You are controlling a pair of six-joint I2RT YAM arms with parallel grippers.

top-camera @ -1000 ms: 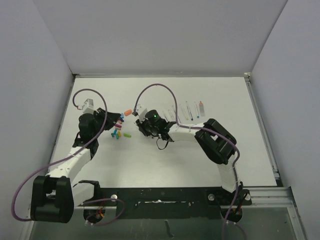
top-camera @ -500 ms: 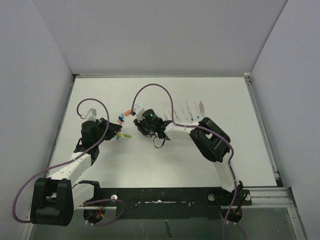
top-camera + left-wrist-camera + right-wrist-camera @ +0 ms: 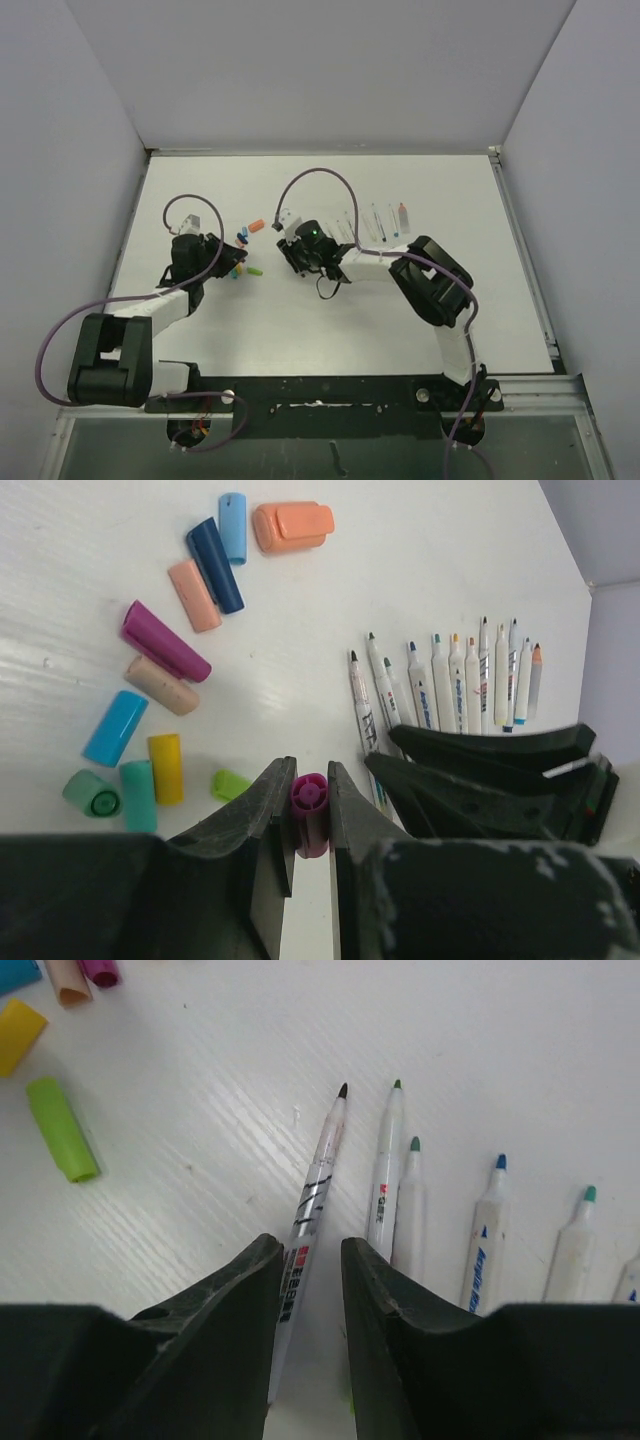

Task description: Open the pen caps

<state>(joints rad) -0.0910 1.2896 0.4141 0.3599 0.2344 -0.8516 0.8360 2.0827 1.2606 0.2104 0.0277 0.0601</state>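
My left gripper [image 3: 310, 798] is shut on a magenta pen cap [image 3: 309, 802] and holds it just above the table; it also shows in the top view [image 3: 226, 262]. Loose pen caps lie ahead of it: a fat orange one [image 3: 292, 526], dark blue [image 3: 215, 551], magenta [image 3: 165, 641], cyan [image 3: 115, 728], yellow [image 3: 166, 768] and lime [image 3: 231, 784]. My right gripper [image 3: 312, 1245] is open over a black-tipped pen barrel [image 3: 320, 1175], which lies beside its left finger. It also shows in the top view [image 3: 305, 252].
Several uncapped pale pens [image 3: 450, 680] lie in a row right of the caps, also in the right wrist view [image 3: 490, 1230] and the top view [image 3: 375, 222]. The lime cap [image 3: 62, 1128] lies left of the right gripper. Grey walls enclose the white table [image 3: 330, 320].
My left gripper has drawn back and down toward the near side of the cap cluster. The right gripper has shifted slightly and stays by the leftmost pen.
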